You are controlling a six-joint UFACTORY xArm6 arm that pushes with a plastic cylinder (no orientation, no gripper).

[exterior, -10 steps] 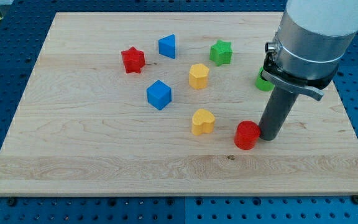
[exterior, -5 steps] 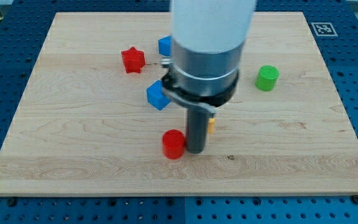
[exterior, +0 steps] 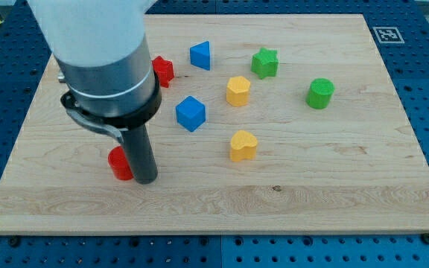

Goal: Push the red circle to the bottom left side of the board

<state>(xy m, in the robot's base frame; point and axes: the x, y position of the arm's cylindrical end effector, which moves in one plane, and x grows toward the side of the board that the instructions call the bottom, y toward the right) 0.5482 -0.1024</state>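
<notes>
One camera view: the small red circle block (exterior: 119, 164) lies on the wooden tabletop (exterior: 334, 186) toward the view's lower left, half hidden behind my tip (exterior: 146, 179), which touches its right side. The arm's body partly covers a red star block (exterior: 164, 69). No hand exists.

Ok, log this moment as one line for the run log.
my tip against red circle's right | circle lower left of board, corner not reached
</notes>
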